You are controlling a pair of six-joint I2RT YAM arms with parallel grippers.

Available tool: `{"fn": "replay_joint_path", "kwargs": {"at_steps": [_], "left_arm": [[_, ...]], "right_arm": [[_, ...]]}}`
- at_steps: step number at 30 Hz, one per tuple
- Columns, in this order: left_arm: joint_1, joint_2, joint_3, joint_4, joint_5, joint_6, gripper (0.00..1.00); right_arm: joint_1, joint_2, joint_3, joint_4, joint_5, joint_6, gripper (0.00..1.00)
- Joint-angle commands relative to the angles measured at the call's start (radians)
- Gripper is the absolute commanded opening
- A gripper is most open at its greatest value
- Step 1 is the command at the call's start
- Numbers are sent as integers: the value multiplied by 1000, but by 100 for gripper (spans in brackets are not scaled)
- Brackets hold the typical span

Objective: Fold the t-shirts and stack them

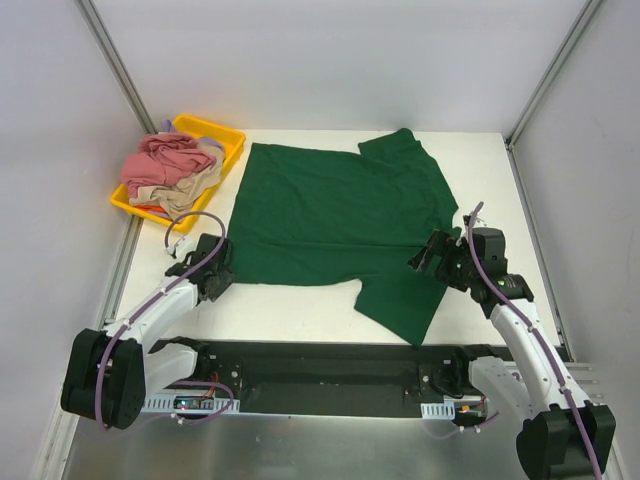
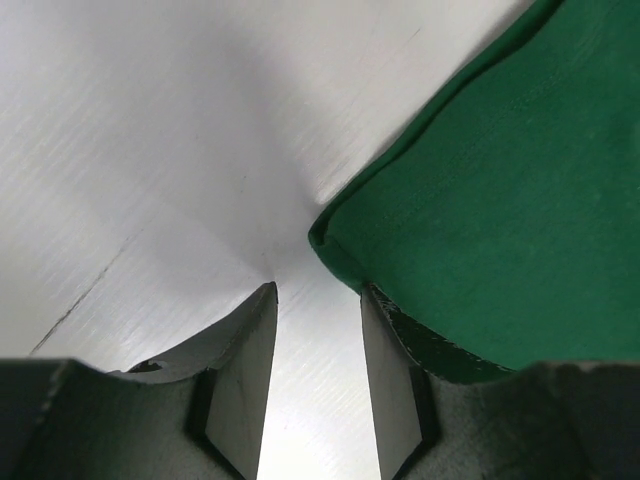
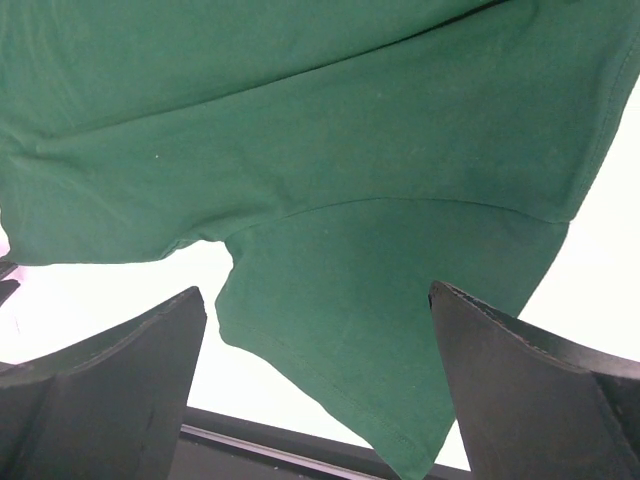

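Note:
The dark green t-shirt (image 1: 330,215) lies spread flat on the white table, with one sleeve pointing toward the near edge. My left gripper (image 1: 222,268) sits low at its near left corner. In the left wrist view the left gripper (image 2: 318,290) is open a little, with bare table between the fingers and the green corner (image 2: 500,200) just ahead, along the right finger. My right gripper (image 1: 425,255) hangs wide open over the near sleeve. The right wrist view shows the right gripper (image 3: 315,292) above the sleeve cloth (image 3: 300,120), holding nothing. The pink t-shirt (image 1: 165,160) and the beige t-shirt (image 1: 190,190) lie crumpled in the tray.
A yellow tray (image 1: 225,135) stands at the table's far left corner. A black base rail (image 1: 320,375) runs along the near edge below the sleeve. Metal frame posts and grey walls close in the table on the left and right.

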Motion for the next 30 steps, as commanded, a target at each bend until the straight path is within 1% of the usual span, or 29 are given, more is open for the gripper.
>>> {"fn": "replay_joint_path", "kwargs": {"at_steps": [1, 4, 7, 16, 17, 21, 22, 23, 24, 27, 30], "left_arm": [[-3, -24, -18, 74, -54, -56, 38], [-3, -35, -25, 94, -77, -59, 41], [0, -30, -24, 105, -91, -74, 39], [4, 53, -4, 137, -68, -76, 41], [4, 62, -1, 139, -67, -71, 40], [4, 92, 2, 139, -56, -69, 32], [4, 100, 2, 139, -59, -73, 28], [4, 111, 2, 139, -63, -77, 15], [6, 120, 5, 139, -64, -77, 0], [7, 139, 19, 139, -48, -62, 0], [7, 119, 15, 139, -44, -53, 0]], "right_arm": [[3, -9, 1, -16, 38, -22, 96], [2, -4, 3, -16, 37, -30, 96], [3, 3, 9, -24, 34, -36, 96], [3, 14, 18, -50, 60, -46, 96], [2, 13, 18, -50, 61, -49, 96], [2, 16, 16, -57, 67, -56, 96], [2, 14, 19, -59, 69, -56, 96], [2, 14, 18, -62, 69, -57, 96], [2, 13, 18, -69, 67, -60, 96], [3, 2, 18, -102, 40, -89, 96], [5, -24, 15, -160, -20, -126, 96]]}}
